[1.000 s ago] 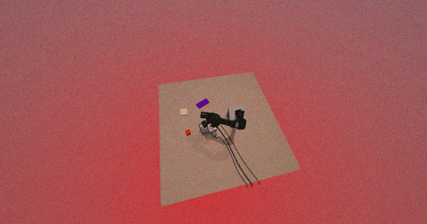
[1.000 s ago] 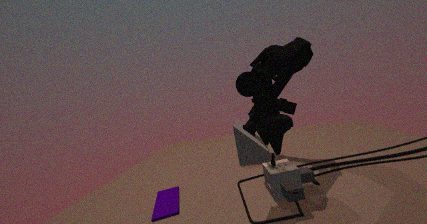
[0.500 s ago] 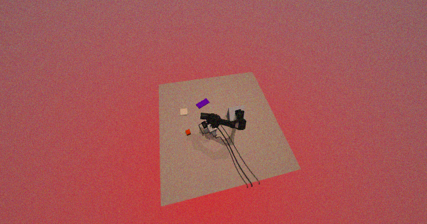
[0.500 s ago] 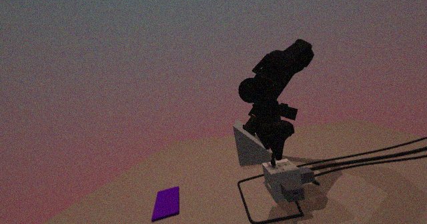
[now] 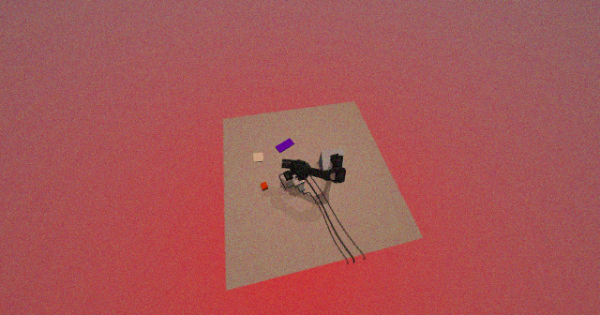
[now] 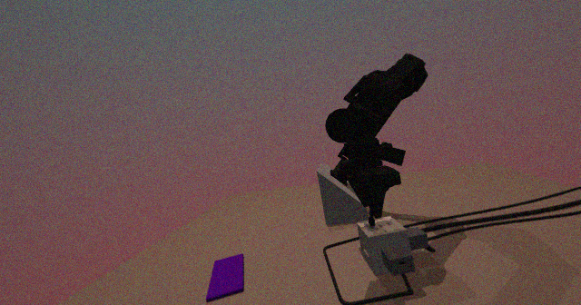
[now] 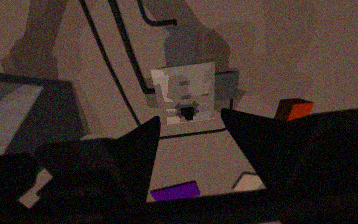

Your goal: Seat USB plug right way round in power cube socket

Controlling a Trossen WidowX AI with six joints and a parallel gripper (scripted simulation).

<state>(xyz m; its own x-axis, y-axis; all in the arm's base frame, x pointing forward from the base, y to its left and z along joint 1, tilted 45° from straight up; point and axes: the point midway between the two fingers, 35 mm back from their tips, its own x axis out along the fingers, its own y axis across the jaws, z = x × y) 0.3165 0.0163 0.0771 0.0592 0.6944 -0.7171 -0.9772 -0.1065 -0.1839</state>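
Note:
The pale grey power cube (image 5: 288,183) (image 6: 380,243) (image 7: 201,80) stands below the arm. A small black USB plug (image 6: 371,221) (image 7: 187,113) stands upright in its top, near one edge; which way round it sits and how deep cannot be told. My gripper (image 6: 375,213) (image 7: 190,116) points down over the cube with its fingers part open. In the wrist view the plug shows between the two fingertips, with a gap on each side. In the exterior view the tips are at or just above the plug. Contact is not visible.
Grey plugs (image 6: 418,239) (image 7: 226,85) stick out from the cube's sides. Black cables (image 5: 330,217) (image 6: 508,219) run off, one looping around the cube. A grey wedge (image 6: 338,205) (image 7: 52,110) stands beside it. An orange block (image 5: 264,186) (image 7: 294,109), purple slab (image 5: 285,145) (image 6: 227,278) and beige block (image 5: 258,157) lie around.

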